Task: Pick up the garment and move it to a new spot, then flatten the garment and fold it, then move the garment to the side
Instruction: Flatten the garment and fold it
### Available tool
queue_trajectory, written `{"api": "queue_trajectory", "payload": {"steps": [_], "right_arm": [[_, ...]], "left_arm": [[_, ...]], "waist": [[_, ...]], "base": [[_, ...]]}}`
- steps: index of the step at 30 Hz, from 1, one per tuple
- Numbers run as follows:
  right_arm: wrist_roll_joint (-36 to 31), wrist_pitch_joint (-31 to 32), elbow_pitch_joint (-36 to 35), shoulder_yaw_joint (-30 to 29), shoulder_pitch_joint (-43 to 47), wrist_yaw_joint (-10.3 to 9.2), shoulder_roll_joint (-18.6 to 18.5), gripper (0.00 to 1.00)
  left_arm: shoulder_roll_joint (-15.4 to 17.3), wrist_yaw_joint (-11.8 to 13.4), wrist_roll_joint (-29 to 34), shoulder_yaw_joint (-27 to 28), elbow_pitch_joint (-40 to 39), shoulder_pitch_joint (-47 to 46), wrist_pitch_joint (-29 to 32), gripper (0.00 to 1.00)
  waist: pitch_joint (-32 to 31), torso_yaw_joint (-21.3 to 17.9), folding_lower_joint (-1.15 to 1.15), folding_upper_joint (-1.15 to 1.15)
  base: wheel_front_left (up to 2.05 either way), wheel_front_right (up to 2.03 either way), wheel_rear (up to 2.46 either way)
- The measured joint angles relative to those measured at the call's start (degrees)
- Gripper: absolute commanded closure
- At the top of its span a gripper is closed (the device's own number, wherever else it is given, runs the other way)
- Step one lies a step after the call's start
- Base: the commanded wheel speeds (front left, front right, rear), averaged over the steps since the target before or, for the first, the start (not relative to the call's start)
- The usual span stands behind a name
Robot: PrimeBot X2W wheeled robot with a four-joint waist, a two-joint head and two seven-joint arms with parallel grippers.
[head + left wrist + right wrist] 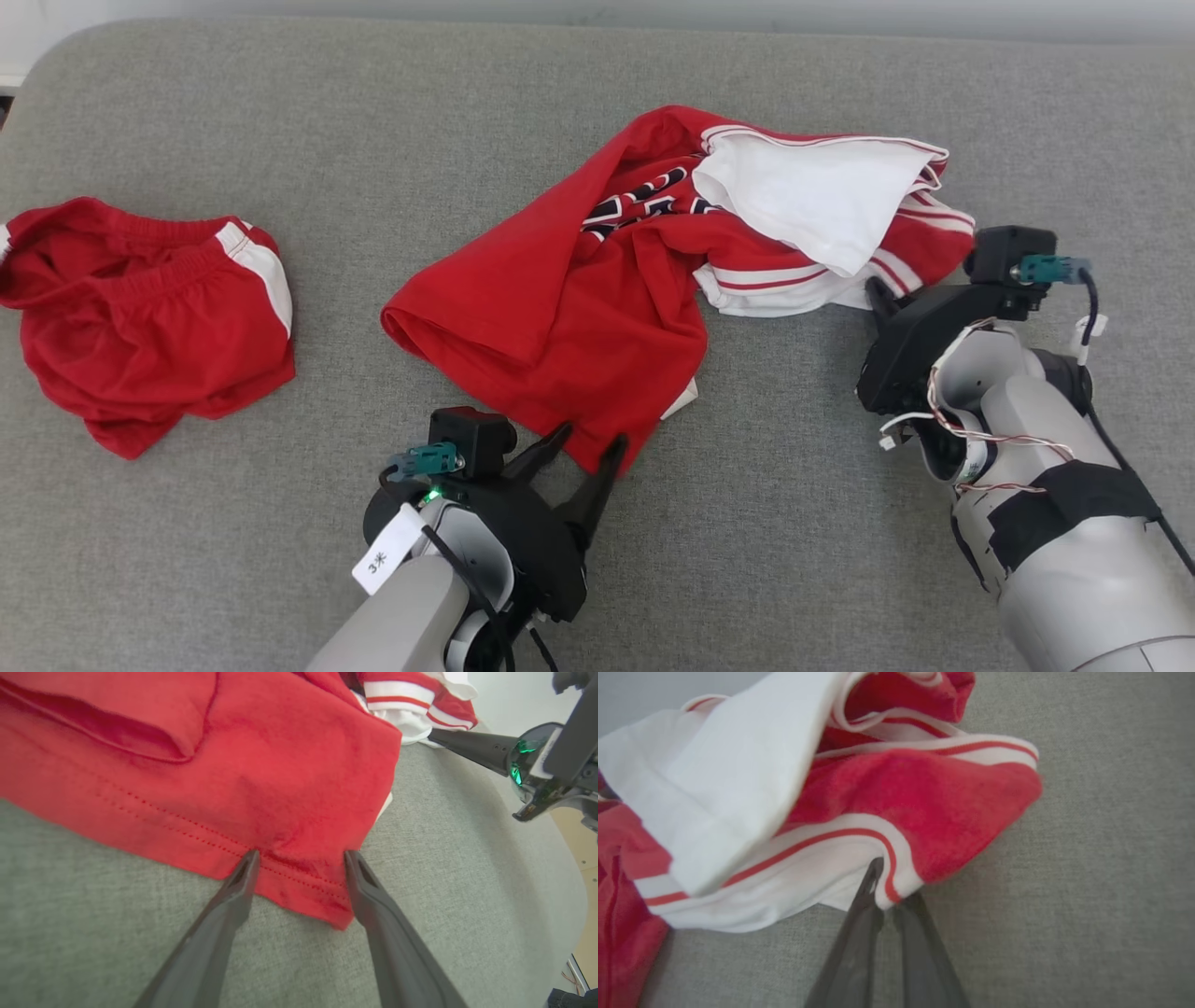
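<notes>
The garment [560, 299] is a red jersey with white panels and striped trim, lying crumpled in the middle of the grey padded surface. My left gripper [593, 437] is open at its near red corner; in the left wrist view the two fingers straddle the stitched hem [299, 877], and my left gripper [301, 855] has its tips resting on the cloth. My right gripper [878, 291] is at the garment's right side. In the right wrist view my right gripper [889, 891] is shut on the white, red-striped edge of the garment [952, 802].
A second red piece, shorts with a white side stripe [140, 317], lies crumpled at the far left. The grey cushion [794, 467] stretches bare in front of the garment and between my arms. Its back edge runs along the top of the head view.
</notes>
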Motion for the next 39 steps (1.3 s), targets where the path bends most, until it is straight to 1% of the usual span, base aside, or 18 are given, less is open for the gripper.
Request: {"api": "queue_trajectory", "payload": {"steps": [1,6,10,14,18,23,28,34,36,39], "right_arm": [[-0.01,-0.19,0.49,0.26,-0.13,0.05,0.12,1.00],[-0.02,-1.64,2.48,0.31,-0.29,0.48,0.25,1.00],[-0.08,-3.54,3.22,-0.09,-0.28,0.57,-0.67,1.00],[-0.01,-6.38,2.59,-1.76,-0.14,1.53,-2.44,1.00],[0.02,-9.69,0.04,-2.49,0.44,3.30,-4.12,1.00],[0.08,-12.30,-3.94,-3.13,3.86,5.32,-6.66,1.00],[1.12,-12.58,-8.99,-3.21,11.17,6.94,-8.04,1.00],[2.54,-11.09,-16.71,-3.37,20.47,7.28,-8.55,1.00],[4.75,-11.18,-20.47,-4.69,23.58,7.36,-8.31,1.00],[6.23,-11.48,-27.14,-6.27,27.70,7.36,-8.50,1.00]], "left_arm": [[0.07,-0.08,0.00,-0.20,0.41,-0.33,0.00,1.00],[0.62,-0.97,0.01,-0.73,2.21,-0.57,-0.07,1.00],[0.59,-1.01,0.02,-0.74,2.96,-0.57,-0.98,1.00],[1.40,-1.01,0.02,0.40,2.70,-0.53,-2.78,1.00],[4.03,-0.86,0.26,2.65,0.91,-0.57,-5.57,1.00],[6.98,0.36,0.73,4.64,-2.30,-0.51,-8.54,1.00],[8.93,1.14,0.78,5.22,-6.53,2.36,-9.61,1.00],[12.13,1.65,0.57,5.17,-13.17,8.63,-9.46,1.00],[12.46,1.69,0.48,5.20,-15.80,9.62,-9.28,1.00],[13.43,2.60,0.45,5.32,-20.47,11.13,-9.03,1.00]], "waist": [[-0.08,-0.01,0.00,0.00],[-0.91,-0.27,0.00,0.00],[-1.90,-0.48,0.01,0.00],[-3.19,-0.68,0.01,0.01],[-4.78,-0.87,0.01,0.01],[-7.31,-1.16,0.01,0.00],[-10.19,-1.53,0.00,0.00],[-13.38,-2.31,0.00,0.00],[-14.05,-2.69,0.00,0.00],[-14.77,-3.20,0.00,0.00]], "base": [[0.00,0.00,0.00],[0.00,0.00,0.00],[0.00,0.00,0.00],[0.00,0.00,0.00],[0.00,0.00,0.00],[0.00,0.00,0.00],[0.00,0.00,0.00],[0.00,0.00,0.00],[0.00,0.00,0.00],[0.00,0.00,0.00]]}}
